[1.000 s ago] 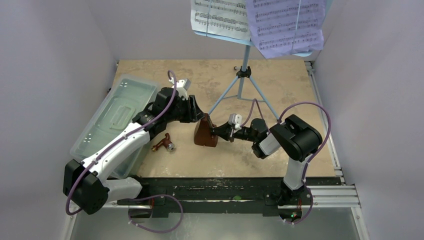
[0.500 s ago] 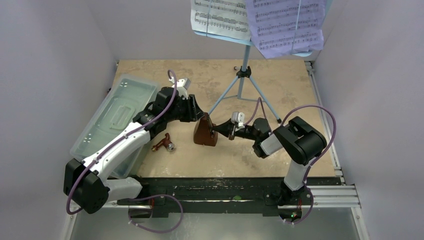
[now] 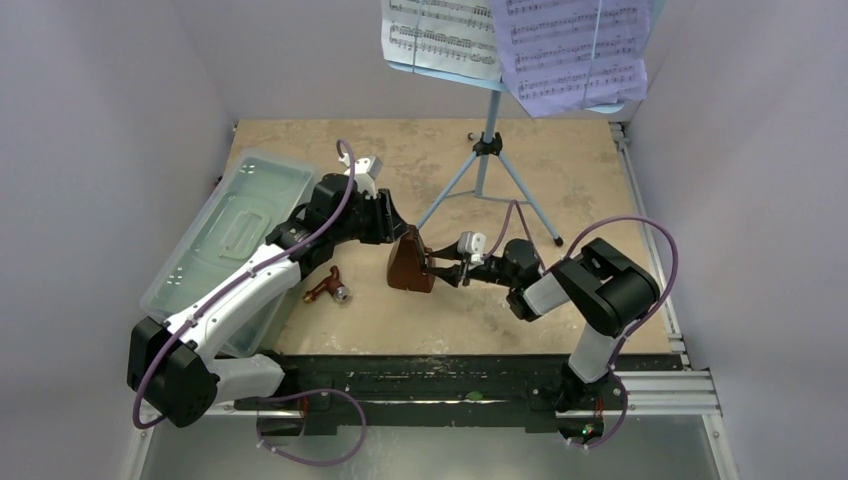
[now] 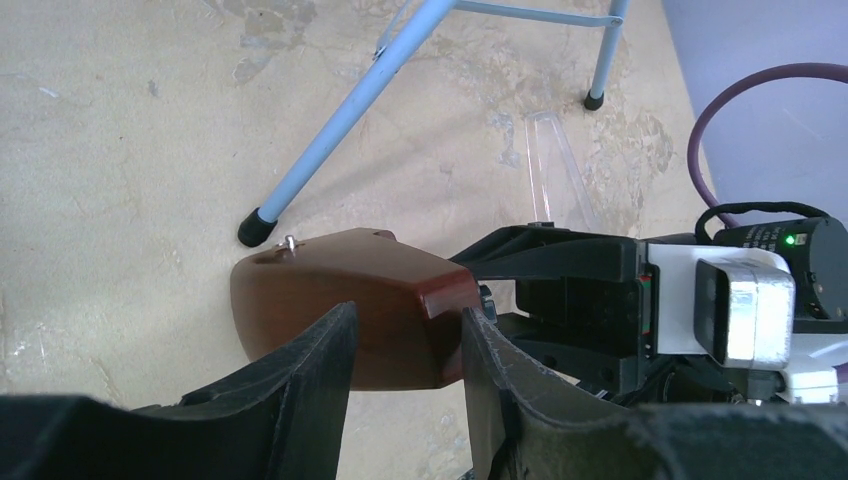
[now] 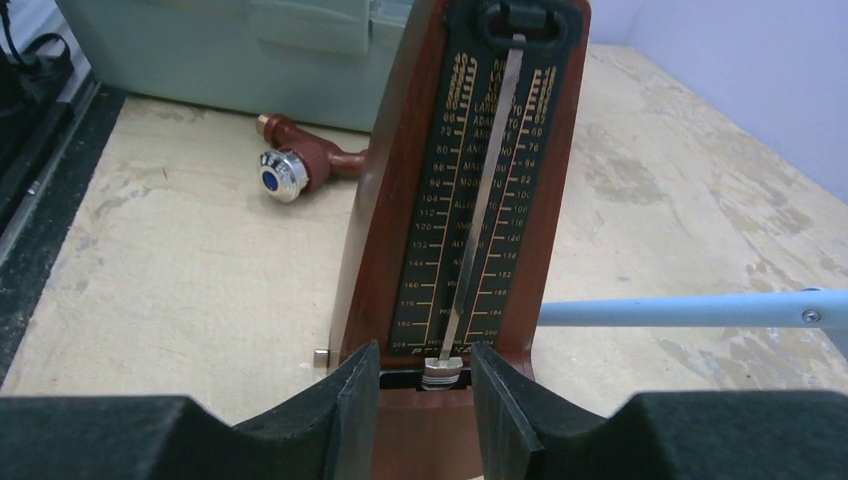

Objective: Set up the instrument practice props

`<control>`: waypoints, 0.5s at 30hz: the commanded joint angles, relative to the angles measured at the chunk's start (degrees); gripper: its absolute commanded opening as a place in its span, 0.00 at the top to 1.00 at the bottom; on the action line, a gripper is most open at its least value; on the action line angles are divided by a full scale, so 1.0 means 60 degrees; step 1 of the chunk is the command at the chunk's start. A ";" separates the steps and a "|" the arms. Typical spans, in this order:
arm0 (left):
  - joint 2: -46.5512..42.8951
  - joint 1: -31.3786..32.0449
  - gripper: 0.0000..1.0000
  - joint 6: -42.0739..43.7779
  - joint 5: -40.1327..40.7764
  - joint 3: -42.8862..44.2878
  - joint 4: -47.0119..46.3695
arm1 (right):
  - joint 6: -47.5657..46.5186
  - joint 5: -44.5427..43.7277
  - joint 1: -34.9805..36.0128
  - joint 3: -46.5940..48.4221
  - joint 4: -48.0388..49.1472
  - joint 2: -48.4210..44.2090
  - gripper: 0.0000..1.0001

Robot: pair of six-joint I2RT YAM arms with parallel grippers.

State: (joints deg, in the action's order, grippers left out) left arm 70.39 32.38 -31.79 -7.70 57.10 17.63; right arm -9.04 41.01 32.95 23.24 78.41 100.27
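Observation:
The brown pyramid metronome [image 3: 410, 266] stands mid-table, its scale and pendulum facing my right wrist camera [image 5: 470, 200]. My left gripper [image 3: 402, 232] clamps its upper part from behind; in the left wrist view the fingers [image 4: 405, 320] close on the brown body [image 4: 380, 300]. My right gripper [image 3: 432, 265] is open, its fingers [image 5: 422, 360] either side of the pendulum's silver weight [image 5: 445, 372] without touching it. The clear cover [image 4: 548, 170] lies on the table to the right, under my right arm. The light-blue music stand [image 3: 487, 145] holds a white page [image 3: 440, 35] and a lilac page [image 3: 570, 50].
A large clear lidded box [image 3: 235, 225] lies along the left edge. A brown water tap with a silver knob [image 3: 330, 290] lies left of the metronome, seen too in the right wrist view [image 5: 290, 170]. A stand leg [image 5: 680, 310] passes just right of the metronome.
My right arm has shifted its elbow to the right and re-angled its wrist while staying at the metronome's face. The left arm and the metronome have not moved.

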 commanded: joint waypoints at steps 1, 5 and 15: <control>0.0339 0.0052 0.59 0.0500 0.0120 -0.0211 0.0762 | -0.0800 -0.0084 -0.0028 0.0482 -0.0626 0.0309 0.57; 0.0303 0.0050 0.59 0.0551 0.0062 -0.0225 0.0768 | -0.1162 -0.0025 -0.0034 0.0748 -0.0913 0.0540 0.57; 0.0295 0.0051 0.59 0.0647 -0.0012 -0.0287 0.0739 | -0.1627 0.0222 -0.0004 0.1198 -0.1576 0.0874 0.62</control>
State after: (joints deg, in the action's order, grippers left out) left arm 70.39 32.36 -30.37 -7.66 57.10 17.30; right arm -15.53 43.27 32.95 28.01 72.23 103.94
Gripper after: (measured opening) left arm 0.415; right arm 0.386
